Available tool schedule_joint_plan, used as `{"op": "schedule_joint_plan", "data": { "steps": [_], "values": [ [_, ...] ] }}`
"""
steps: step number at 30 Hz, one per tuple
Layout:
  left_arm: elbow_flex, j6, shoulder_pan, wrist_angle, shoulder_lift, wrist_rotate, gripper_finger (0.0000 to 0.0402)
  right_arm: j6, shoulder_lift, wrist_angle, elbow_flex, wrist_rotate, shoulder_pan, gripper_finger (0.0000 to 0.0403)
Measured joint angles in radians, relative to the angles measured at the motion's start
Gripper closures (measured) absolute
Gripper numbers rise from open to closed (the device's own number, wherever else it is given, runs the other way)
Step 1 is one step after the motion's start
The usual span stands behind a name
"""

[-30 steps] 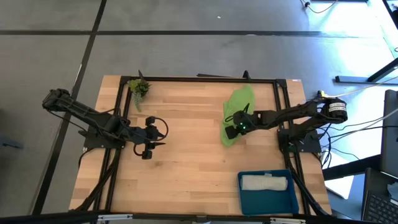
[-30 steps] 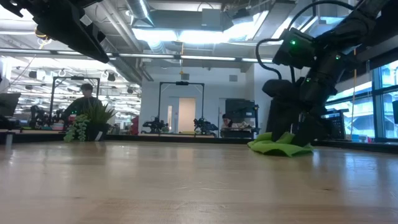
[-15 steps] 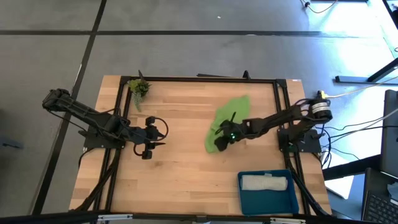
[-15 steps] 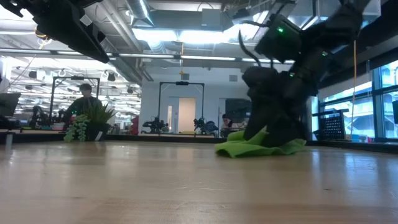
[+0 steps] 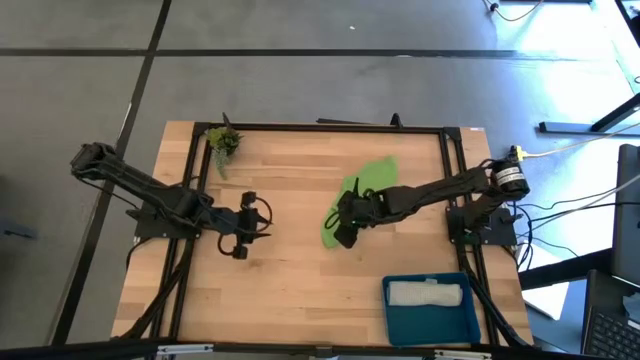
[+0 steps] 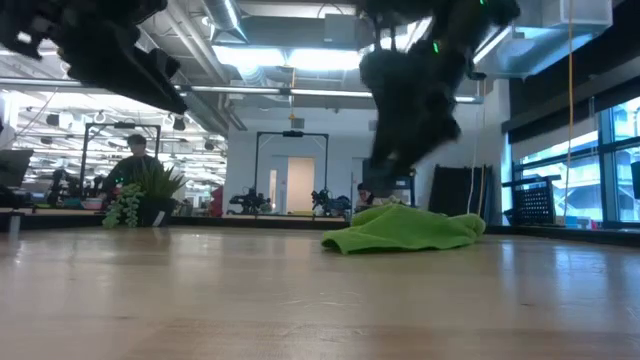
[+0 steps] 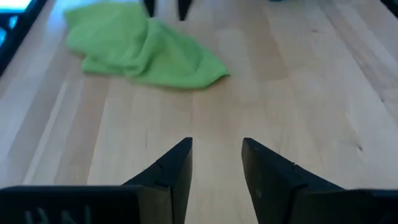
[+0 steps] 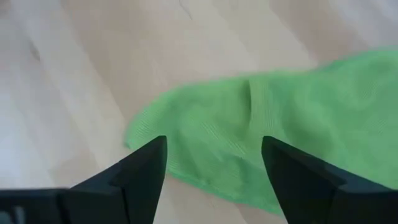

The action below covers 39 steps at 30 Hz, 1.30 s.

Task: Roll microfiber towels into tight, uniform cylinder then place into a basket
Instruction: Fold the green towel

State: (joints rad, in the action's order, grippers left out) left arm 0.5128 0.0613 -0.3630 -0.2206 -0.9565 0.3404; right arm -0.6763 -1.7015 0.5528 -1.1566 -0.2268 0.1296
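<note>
The lime green towel (image 5: 357, 193) lies crumpled and drawn out on the table's middle right; it also shows in the low view (image 6: 405, 228). My right gripper (image 8: 214, 162) is open and hovers just above the towel's near-left end (image 5: 338, 232), clear of it. My left gripper (image 7: 216, 149) is open and empty, well above the table at the middle left (image 5: 262, 222), with its fingers toward the green towel (image 7: 140, 53). The pale grey-white towel (image 5: 425, 293) lies rolled in the teal basket (image 5: 392, 318) at the near right.
A small leafy plant sprig (image 5: 222, 140) lies at the far left corner. Bare wood lies between the two grippers and along the near edge left of the basket. People and equipment show in the room beyond the table.
My right gripper has dragged the green towel toward the table's left and near edges, drawing it out into a longer shape. It has then let go and risen above the towel's near-left end. My left gripper has shifted slightly toward the right.
</note>
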Motion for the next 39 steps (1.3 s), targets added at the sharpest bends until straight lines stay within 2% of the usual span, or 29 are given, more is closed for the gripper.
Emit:
{"op": "schedule_joint_plan", "data": {
  "steps": [7, 12, 16, 22, 28, 31, 34, 39],
  "values": [
    [-0.017, -0.192, 0.0, 0.311, -0.218, -0.021, 0.0272, 0.008, 0.003, 0.164, -0.138, -0.078, 0.037, 0.0139],
    [-0.018, -0.304, 0.012, 0.452, -0.397, -0.043, 0.0272, 0.005, 0.003, 0.197, -0.181, -0.079, 0.064, 0.0139],
    [-0.018, -0.334, 0.044, 0.622, -0.512, -0.061, 0.0272, 0.007, 0.018, 0.229, -0.212, -0.07, 0.088, 0.0139],
    [-0.017, -0.356, 0.095, 0.836, -0.64, -0.161, 0.0272, 0.001, 0.094, 0.261, -0.228, -0.095, 0.12, 0.0139],
    [0.081, -0.445, 0.104, 0.86, -0.785, -0.188, 0.0272, -0.022, 0.131, 0.261, -0.229, -0.117, 0.134, 0.0139],
    [0.149, -0.509, 0.106, 0.856, -0.856, -0.161, 0.0272, -0.022, 0.131, 0.262, -0.229, -0.121, 0.137, 0.0139],
    [0.205, -0.542, 0.115, 0.819, -0.9, -0.119, 0.0272, -0.022, 0.132, 0.262, -0.229, -0.121, 0.137, 0.0139],
    [0.27, -0.552, 0.138, 0.744, -0.938, -0.122, 0.0272, -0.022, 0.132, 0.262, -0.229, -0.121, 0.137, 0.0139]
  ]
}}
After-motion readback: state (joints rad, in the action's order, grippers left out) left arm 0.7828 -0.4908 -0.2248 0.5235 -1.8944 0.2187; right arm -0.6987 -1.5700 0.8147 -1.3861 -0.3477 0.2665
